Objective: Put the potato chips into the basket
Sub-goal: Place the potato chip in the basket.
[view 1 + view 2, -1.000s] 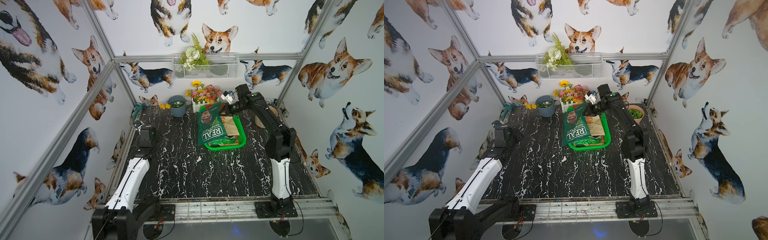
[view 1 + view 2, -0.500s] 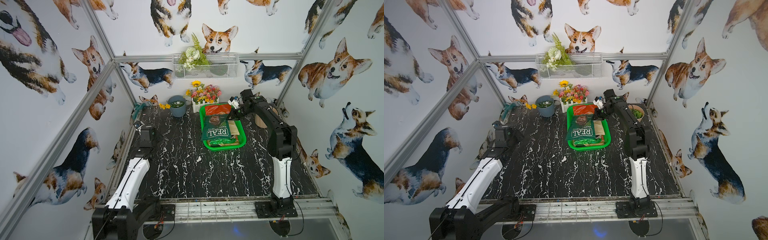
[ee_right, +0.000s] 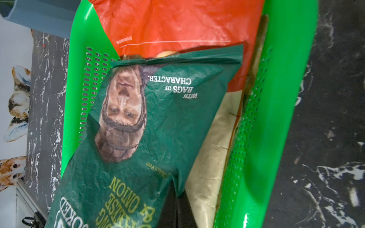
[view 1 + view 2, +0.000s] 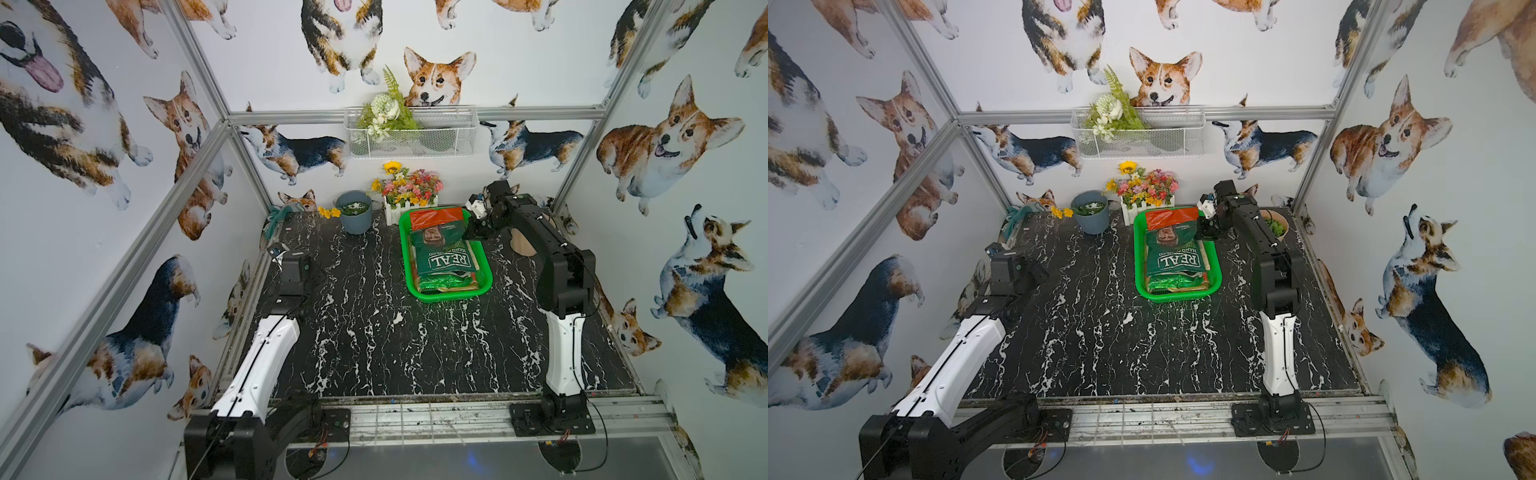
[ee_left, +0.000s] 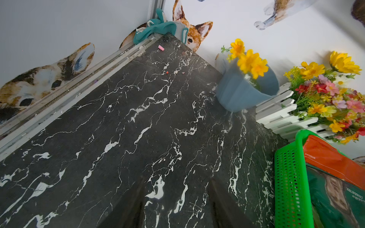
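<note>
Release of the dark green "REAL" bag (image 4: 444, 259), by the look of it the step in hand: lying flat on top of the stack inside the green basket (image 4: 451, 296), over the orange-and-cream bag (image 4: 436, 216) at the far end, with a tan bag (image 4: 478, 262) showing along the right wall. No bags out on the tabletop (image 4: 365, 340), so probably the last of them. Right gripper (image 4: 471, 233) low at the basket's far right corner, right at the green bag's edge; jaws close together, yet impossible to tell whether pinching the film or free of it. Open fully before moving. Lift straight up, clear of the rim, then draw back; avoid any sideways drag, likely to pull the light bag off the stack or shift the basket. Left gripper (image 4: 286, 252) parked at the tabletop's left side, well apart from the basket, jaws partway apart and holding nothing.

Black marble pattern with white veins underfoot, flat and probably slick; a few small crumbs (image 5: 161, 47) near the far left corner. Along the back: teal cloth (image 5: 158, 29) in the corner, blue-grey pot (image 4: 354, 218), white picket planter (image 4: 409, 199) just behind the basket, peach pot (image 4: 521, 245) partly hidden behind the right arm (image 4: 540, 232). White wire basket (image 4: 436, 141) with greenery on the back wall. Corgi-printed panels (image 4: 665, 137) and aluminium framing (image 4: 415, 113) on three sides.
</note>
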Action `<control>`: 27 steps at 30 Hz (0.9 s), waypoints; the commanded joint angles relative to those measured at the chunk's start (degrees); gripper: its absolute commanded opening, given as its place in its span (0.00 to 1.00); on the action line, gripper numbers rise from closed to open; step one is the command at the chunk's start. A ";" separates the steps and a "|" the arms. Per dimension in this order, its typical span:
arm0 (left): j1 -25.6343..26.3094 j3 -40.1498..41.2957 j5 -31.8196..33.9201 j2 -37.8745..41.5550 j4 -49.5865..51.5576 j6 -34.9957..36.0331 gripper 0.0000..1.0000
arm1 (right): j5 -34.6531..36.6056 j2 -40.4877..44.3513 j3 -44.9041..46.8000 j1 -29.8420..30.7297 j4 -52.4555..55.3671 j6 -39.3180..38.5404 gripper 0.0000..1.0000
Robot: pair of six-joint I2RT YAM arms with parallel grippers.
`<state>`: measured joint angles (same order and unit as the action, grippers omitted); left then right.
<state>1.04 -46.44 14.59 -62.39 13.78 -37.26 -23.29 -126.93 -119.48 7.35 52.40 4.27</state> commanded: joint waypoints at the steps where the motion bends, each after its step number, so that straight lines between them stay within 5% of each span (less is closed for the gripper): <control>1: -0.14 0.04 -0.35 0.09 -0.67 -0.01 0.56 | 4.23 0.16 -1.56 -0.06 -0.27 1.24 0.19; 9: -0.03 0.97 -1.81 -0.14 -2.12 -1.93 0.55 | 16.14 10.92 -0.48 7.94 -2.93 8.85 0.46; 21: 0.02 2.02 -1.60 0.67 -1.72 -0.75 0.56 | 9.10 12.82 29.35 14.10 -21.75 12.64 0.51; 27: 0.01 3.02 -1.85 0.05 -2.85 -1.48 0.56 | 11.63 15.22 31.64 14.22 -22.20 12.63 0.52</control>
<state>1.10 -43.75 13.10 -61.93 12.69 -38.79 -12.53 -112.20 -87.22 21.32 28.97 16.25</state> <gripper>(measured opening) 0.556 0.515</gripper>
